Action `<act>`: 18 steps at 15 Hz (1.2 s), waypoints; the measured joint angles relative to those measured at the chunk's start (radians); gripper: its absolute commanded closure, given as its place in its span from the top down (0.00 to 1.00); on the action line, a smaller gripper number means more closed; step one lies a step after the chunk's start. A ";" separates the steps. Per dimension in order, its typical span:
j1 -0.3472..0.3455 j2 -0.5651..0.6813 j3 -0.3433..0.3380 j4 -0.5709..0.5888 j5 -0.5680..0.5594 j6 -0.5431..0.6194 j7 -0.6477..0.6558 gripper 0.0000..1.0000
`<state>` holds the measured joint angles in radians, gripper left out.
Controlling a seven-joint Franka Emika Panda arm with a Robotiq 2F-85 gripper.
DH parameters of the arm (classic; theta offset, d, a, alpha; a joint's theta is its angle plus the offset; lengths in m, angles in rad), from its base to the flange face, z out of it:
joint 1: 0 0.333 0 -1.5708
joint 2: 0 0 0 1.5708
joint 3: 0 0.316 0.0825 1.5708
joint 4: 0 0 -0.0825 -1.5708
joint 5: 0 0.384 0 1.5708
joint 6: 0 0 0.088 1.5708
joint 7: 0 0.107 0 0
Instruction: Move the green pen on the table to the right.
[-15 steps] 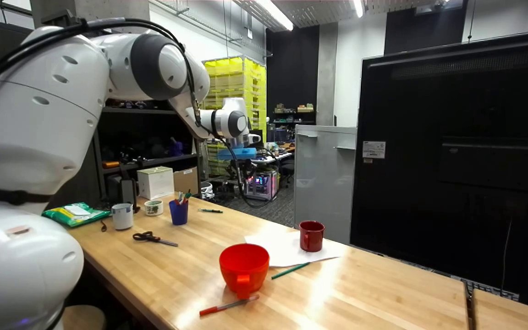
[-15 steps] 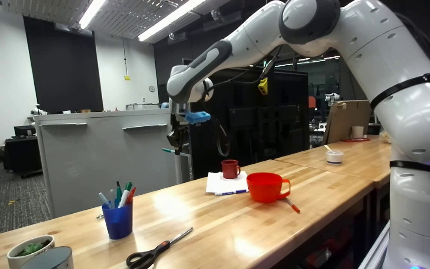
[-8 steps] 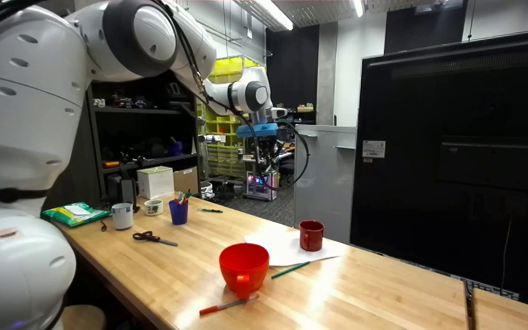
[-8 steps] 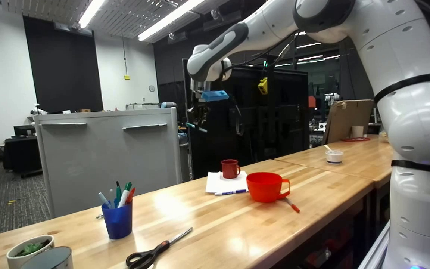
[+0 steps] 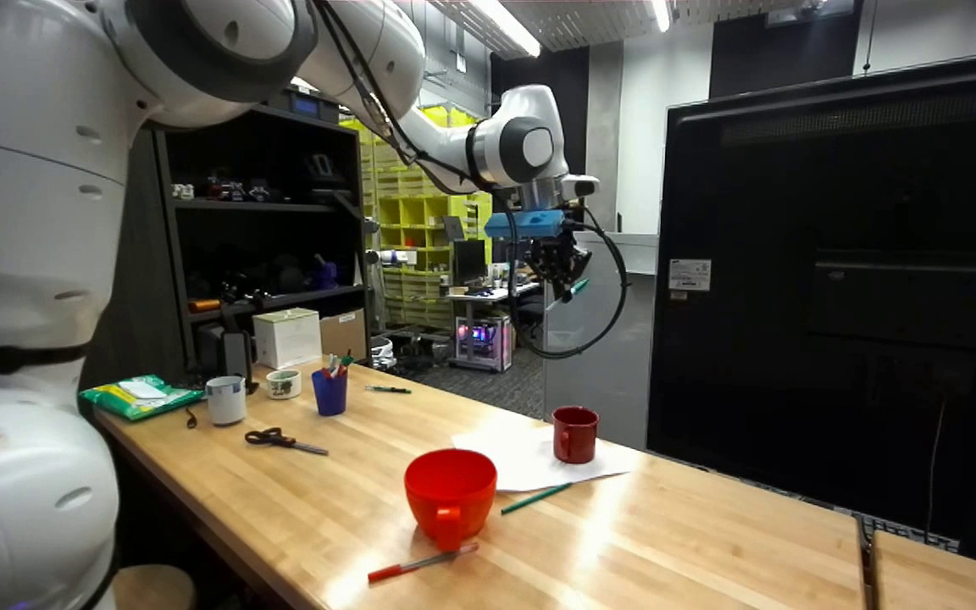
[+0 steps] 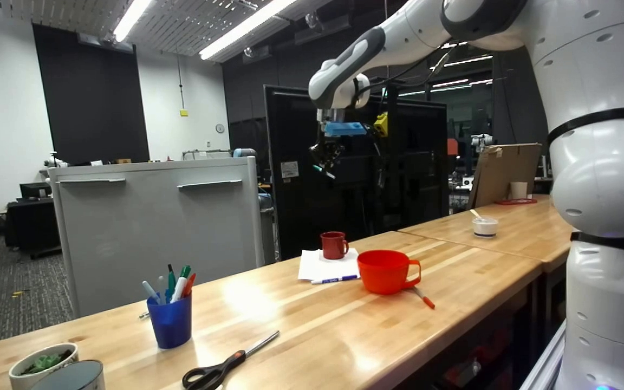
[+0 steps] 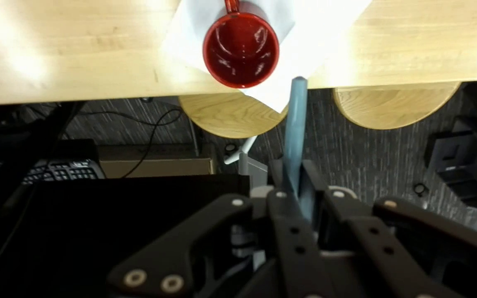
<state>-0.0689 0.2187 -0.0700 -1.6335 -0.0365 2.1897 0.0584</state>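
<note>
Plainly, the black two-fingered gripper [image 7: 295, 178] has its fingers [image 7: 283, 211] drawn nearly together, pinching a slim green pen [image 7: 297, 116], paler toward one end, that hangs tilted well above the level of the long butcher-block table [image 5: 344, 491] of pale, striped wood. On that top, in an exterior view, a straight teal-green pen [image 5: 536, 498] lies just beside the smooth orange-red bowl [image 5: 451, 496] with a loop handle, one end reaching the edge of the white paper [image 5: 513, 462] under the glossy dark-red mug [image 5: 574, 440]. Beyond, a black flat panel [image 5: 835, 322] bears a white rectangular label [image 5: 690, 274], its print too small to read.
</note>
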 measured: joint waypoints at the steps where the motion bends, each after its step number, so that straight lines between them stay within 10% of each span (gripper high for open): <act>1: -0.012 -0.006 -0.012 -0.014 0.008 0.001 0.016 0.03; 18: -0.119 -0.017 -0.090 -0.161 0.176 0.049 0.102 0.11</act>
<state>-0.1879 0.2019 -0.1597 -1.7949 0.1398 2.2389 0.1605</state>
